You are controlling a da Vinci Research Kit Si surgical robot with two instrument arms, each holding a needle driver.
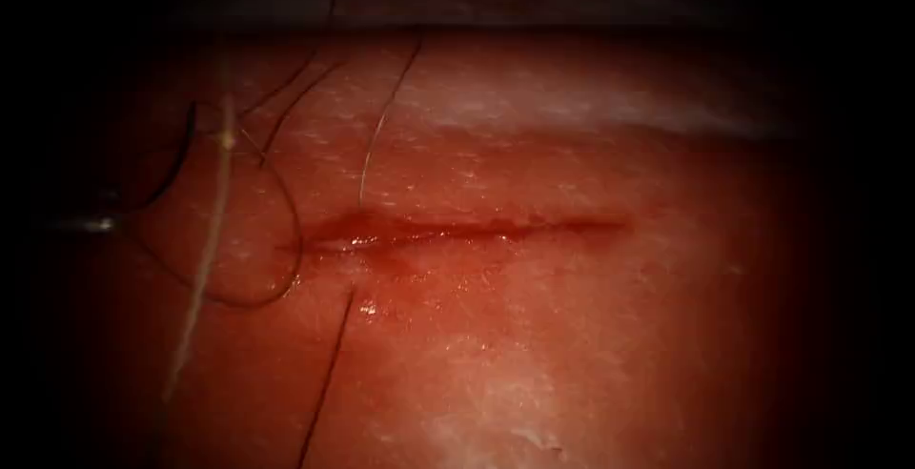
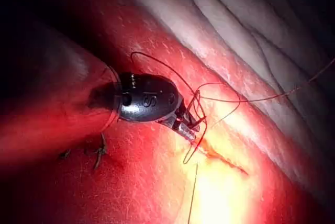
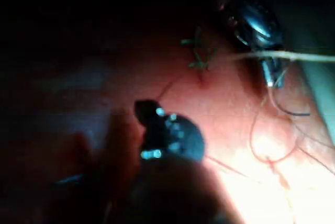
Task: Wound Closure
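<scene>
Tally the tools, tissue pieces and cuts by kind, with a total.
Tools: 2, the left tool and the right tool; what either holds is unclear
Tissue: 1
Cut: 1
Total: 4

tissue (image 1: 572, 355) | cut (image 1: 467, 231) wet, red fluid (image 1: 400, 274) | thread (image 1: 286, 202) looped left end

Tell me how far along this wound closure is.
Done: thread crosses the cut at its left end, so one pass looks placed. In hand: the left tool sits among thread loops there; whether it grips thread is unclear, as is what the right tool holds. I cannot make out the needle. Left: the rest of the cut, rightward, lies unstitched.
</scene>
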